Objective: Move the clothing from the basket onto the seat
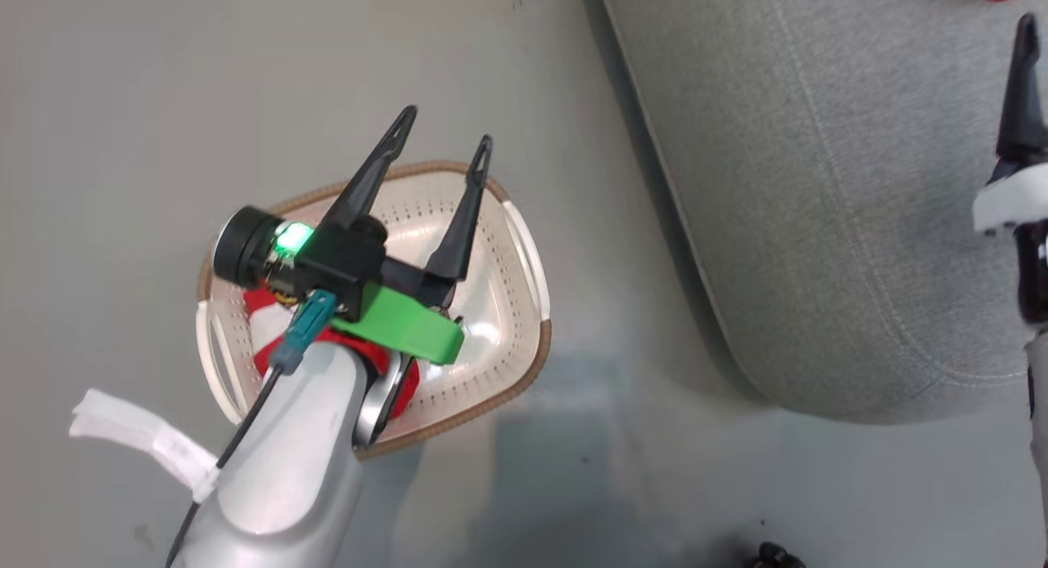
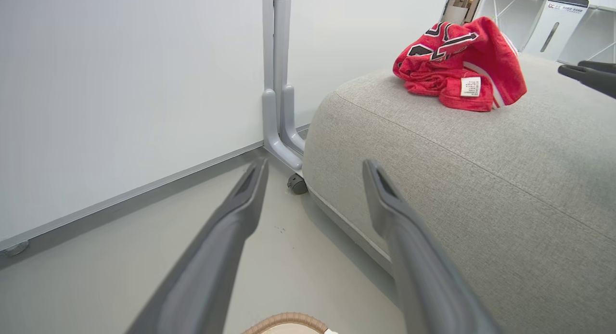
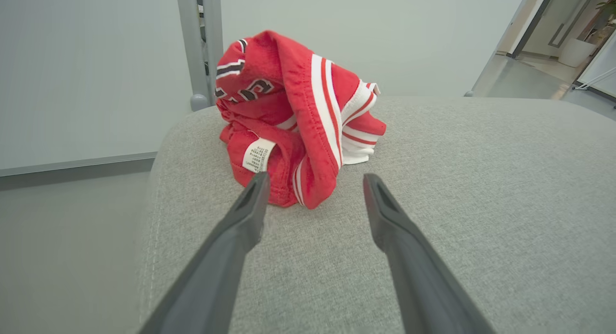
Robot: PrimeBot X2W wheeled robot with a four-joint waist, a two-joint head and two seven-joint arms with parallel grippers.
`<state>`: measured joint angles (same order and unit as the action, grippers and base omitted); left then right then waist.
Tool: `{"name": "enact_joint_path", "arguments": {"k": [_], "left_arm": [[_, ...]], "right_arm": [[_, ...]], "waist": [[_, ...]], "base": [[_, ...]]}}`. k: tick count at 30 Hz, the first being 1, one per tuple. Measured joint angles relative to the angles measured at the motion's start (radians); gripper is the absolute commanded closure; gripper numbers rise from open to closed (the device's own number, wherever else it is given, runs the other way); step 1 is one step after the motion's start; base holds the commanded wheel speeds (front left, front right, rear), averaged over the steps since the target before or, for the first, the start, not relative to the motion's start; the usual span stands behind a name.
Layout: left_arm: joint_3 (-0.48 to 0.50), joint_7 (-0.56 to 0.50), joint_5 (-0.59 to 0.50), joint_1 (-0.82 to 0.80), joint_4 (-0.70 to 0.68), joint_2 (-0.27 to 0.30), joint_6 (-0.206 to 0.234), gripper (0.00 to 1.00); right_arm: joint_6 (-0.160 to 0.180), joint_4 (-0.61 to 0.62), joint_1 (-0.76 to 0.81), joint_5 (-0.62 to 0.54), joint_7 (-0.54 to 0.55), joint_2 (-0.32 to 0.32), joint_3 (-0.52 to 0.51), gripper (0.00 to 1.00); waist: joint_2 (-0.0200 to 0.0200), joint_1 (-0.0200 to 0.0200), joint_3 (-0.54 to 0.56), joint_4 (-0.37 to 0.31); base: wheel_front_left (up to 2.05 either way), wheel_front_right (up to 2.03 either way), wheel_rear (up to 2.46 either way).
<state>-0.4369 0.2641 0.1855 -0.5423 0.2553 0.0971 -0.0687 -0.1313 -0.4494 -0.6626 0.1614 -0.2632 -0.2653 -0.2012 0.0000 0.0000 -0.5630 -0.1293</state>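
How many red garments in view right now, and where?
2. One garment lies crumpled on the seat; another garment is in the basket, mostly covered by the left arm. More could be hidden beneath it.

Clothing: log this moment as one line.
seat garment: lying on seat, free | right pincer: open, facing it | basket garment: in basket | left pincer: open, over basket
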Motion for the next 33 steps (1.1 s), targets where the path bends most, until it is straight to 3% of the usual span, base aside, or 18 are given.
{"name": "enact_joint_path", "arguments": {"k": [11, 22, 33], "left_arm": [[0.176, 0.0, 0.018, 0.179, -0.03, -0.009, 0.026, 0.0], [0.333, 0.0, 0.015, 0.316, -0.063, -0.024, 0.034, 0.0], [0.413, 0.0, -0.006, 0.421, -0.077, -0.039, 0.031, 0.0]], "right_arm": [[0.0, 0.139, 0.181, 0.05, 0.0, 0.06, 0.132, 0.0], [0.0, 0.217, 0.29, 0.058, 0.0, 0.137, 0.23, 0.0], [0.0, 0.263, 0.395, 0.05, 0.0, 0.187, 0.286, 0.0]], "waist": [[0.0, -0.0001, 0.202, 0.025], [0.0, -0.0001, 0.351, 0.11], [0.0, -0.0001, 0.461, 0.189]], "base": [[0.0, 0.0, 0.0], [0.0, 0.0, 0.0], [0.0, 0.0, 0.0]]}}
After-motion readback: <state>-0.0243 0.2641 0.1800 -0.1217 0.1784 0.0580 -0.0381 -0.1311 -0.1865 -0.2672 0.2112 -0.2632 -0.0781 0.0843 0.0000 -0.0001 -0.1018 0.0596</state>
